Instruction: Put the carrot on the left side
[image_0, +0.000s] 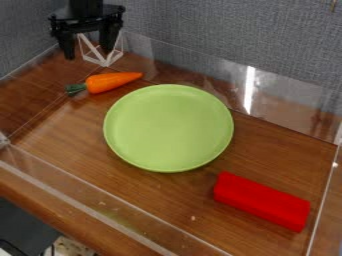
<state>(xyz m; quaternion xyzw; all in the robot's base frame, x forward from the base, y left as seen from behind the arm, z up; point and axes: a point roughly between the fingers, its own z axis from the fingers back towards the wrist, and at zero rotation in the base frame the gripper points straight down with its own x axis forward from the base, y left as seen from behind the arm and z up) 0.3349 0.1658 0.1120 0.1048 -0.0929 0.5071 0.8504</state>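
The carrot (110, 81), small and orange with a dark green stem end pointing left, lies on the wooden table just off the upper-left edge of the green plate (168, 126). My gripper (88, 40) hangs above and behind the carrot at the top left, apart from it. Its dark fingers (62, 42) are spread open with nothing between them.
A red rectangular block (261, 201) lies at the front right. Clear acrylic walls (247, 85) ring the wooden table (54, 130). A grey panel forms the backdrop.
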